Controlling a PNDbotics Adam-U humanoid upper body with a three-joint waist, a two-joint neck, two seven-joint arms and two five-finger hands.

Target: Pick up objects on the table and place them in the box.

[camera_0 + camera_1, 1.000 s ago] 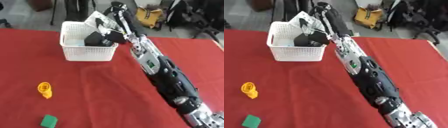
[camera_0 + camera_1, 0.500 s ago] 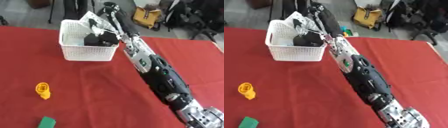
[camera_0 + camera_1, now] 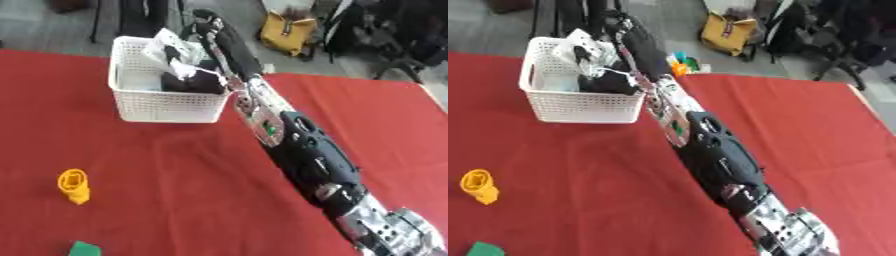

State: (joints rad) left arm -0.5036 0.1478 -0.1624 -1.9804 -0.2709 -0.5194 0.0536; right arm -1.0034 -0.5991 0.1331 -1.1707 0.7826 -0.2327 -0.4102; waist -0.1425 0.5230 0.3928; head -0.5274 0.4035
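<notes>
A white slotted basket (image 3: 166,107) stands at the far left of the red table. My right arm stretches from the lower right up to it. My right hand (image 3: 198,80), black, hangs inside the basket's right half. Its fingers look curled on a white object (image 3: 169,51) that sticks up over the far rim. A yellow ribbed object (image 3: 73,186) stands on the cloth near the left edge. A green flat piece (image 3: 85,248) lies at the bottom left. My left hand shows in no view.
The red cloth (image 3: 157,165) covers the table. Its far edge runs just behind the basket. On the floor beyond lie a yellow bag (image 3: 287,32) and black chairs and gear (image 3: 394,35). Small coloured bits (image 3: 680,62) sit by the far edge.
My right hand has sunk lower and slightly left over the basket, the white object moving with it. The yellow and green things have stayed put.
</notes>
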